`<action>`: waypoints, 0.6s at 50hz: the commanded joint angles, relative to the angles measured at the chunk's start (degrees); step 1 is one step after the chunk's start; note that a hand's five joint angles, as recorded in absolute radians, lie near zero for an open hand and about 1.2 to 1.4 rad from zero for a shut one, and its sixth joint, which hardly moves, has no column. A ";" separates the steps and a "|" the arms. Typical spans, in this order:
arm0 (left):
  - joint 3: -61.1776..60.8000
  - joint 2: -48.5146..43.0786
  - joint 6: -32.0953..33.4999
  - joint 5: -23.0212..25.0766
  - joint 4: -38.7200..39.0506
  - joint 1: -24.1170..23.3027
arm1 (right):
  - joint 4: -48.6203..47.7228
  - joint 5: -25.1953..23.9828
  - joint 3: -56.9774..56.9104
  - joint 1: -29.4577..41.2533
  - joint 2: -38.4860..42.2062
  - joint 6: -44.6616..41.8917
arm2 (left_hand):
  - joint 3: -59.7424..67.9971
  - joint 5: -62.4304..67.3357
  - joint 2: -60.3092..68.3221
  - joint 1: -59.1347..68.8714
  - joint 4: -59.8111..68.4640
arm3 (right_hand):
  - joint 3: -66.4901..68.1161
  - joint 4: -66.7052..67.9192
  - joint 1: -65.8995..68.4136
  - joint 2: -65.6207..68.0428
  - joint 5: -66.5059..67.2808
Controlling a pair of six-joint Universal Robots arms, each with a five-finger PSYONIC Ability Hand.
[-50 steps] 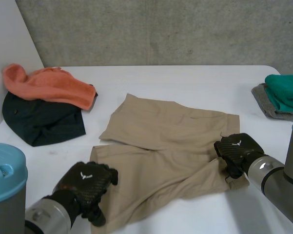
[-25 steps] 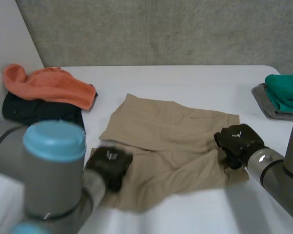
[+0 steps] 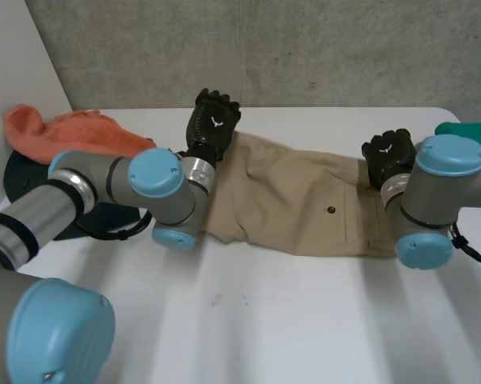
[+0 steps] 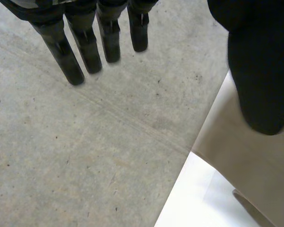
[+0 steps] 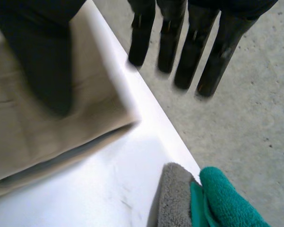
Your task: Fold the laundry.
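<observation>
Tan shorts (image 3: pixel 296 196) lie folded flat across the far half of the white table (image 3: pixel 304 320), long side running left to right.

Left hand (image 3: pixel 214 120) is at the shorts' far left end. Its fingers (image 4: pixel 68 54) are straight, held apart from the thumb, clamping nothing.

Right hand (image 3: pixel 388 156) is at the right end. Its fingers (image 5: pixel 208 52) are straight, with the thumb over the cloth's corner and no grip.

Orange towel (image 3: pixel 72 132) lies on a dark garment (image 3: pixel 16 172) past the left arm.

Green cloth (image 5: pixel 224 198) touches a grey cloth (image 5: pixel 172 203) near the right hand.

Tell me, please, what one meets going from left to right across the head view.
Orange towel → left hand → tan shorts → right hand → green cloth.
</observation>
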 commanded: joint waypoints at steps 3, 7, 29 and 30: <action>-1.56 1.95 -0.46 -1.79 3.38 -0.36 | -0.16 1.97 -2.86 -0.14 -1.24 3.19 | -30.08 -29.31 -29.95 -24.38 -30.04 | -30.37 -30.45 -22.24 -29.66 -31.02; -9.28 9.24 -0.98 -4.69 3.73 -0.18 | 0.72 -0.48 0.65 -0.93 -7.93 6.98 | -29.92 -29.14 -29.78 -24.21 -29.87 | -30.37 -30.45 -22.24 -29.66 -31.02; -48.60 35.02 -20.85 -6.02 3.12 -0.71 | 16.82 -15.79 19.47 -7.26 -15.42 16.74 | -28.91 -28.13 -28.77 -23.20 -28.86 | -17.33 -17.42 -9.21 -16.63 -17.98; -49.21 35.02 -20.76 -6.02 3.03 -0.79 | 16.37 -15.70 19.47 -7.17 -14.98 16.65 | -28.91 -28.13 -28.77 -23.20 -28.86 | -17.16 -17.25 -9.04 -16.46 -17.82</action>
